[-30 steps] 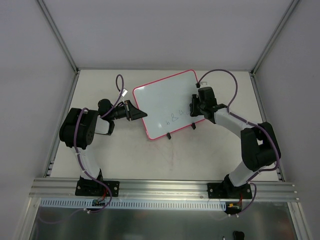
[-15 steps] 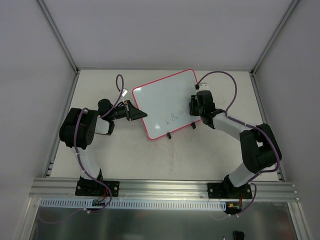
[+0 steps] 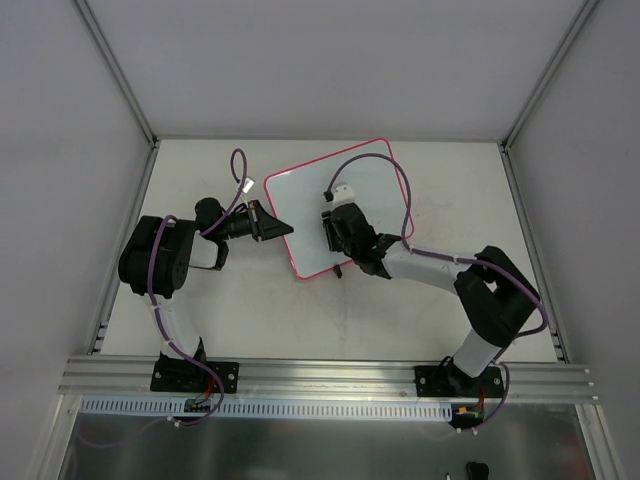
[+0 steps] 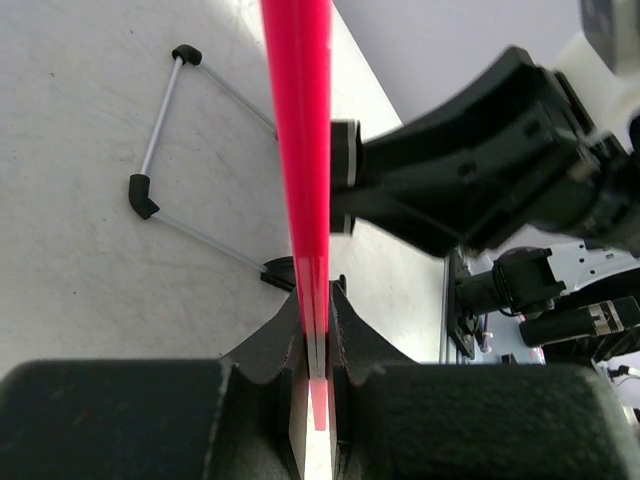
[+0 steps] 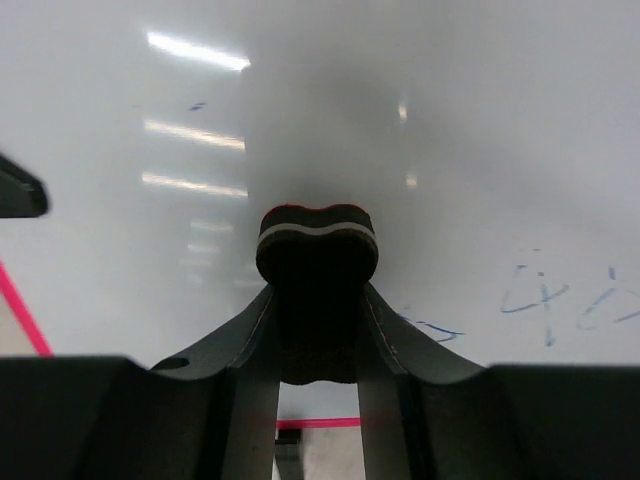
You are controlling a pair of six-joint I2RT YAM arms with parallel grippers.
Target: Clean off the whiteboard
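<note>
The whiteboard (image 3: 300, 205), white with a pink-red frame, lies tilted at the middle back of the table. My left gripper (image 3: 281, 228) is shut on its left edge; in the left wrist view (image 4: 317, 320) the red frame (image 4: 303, 150) runs between the jaws. My right gripper (image 3: 334, 236) is over the board's lower middle, shut on a black eraser (image 5: 317, 250) that presses on the white surface (image 5: 450, 130). Faint blue writing (image 5: 545, 295) shows to the right of the eraser. The right arm also shows in the left wrist view (image 4: 480, 170).
The right arm's purple cable (image 3: 372, 160) arcs over the board. A black clip foot (image 3: 340, 272) sits at the board's near edge, and a wire stand with black feet (image 4: 143, 195) lies under it. Grey walls and metal posts enclose the table; a rail (image 3: 320, 375) runs along the front.
My right gripper has swept left with the eraser, from the board's right edge to its lower middle. The arm now covers the spot where the blue writing showed. The left gripper has not moved.
</note>
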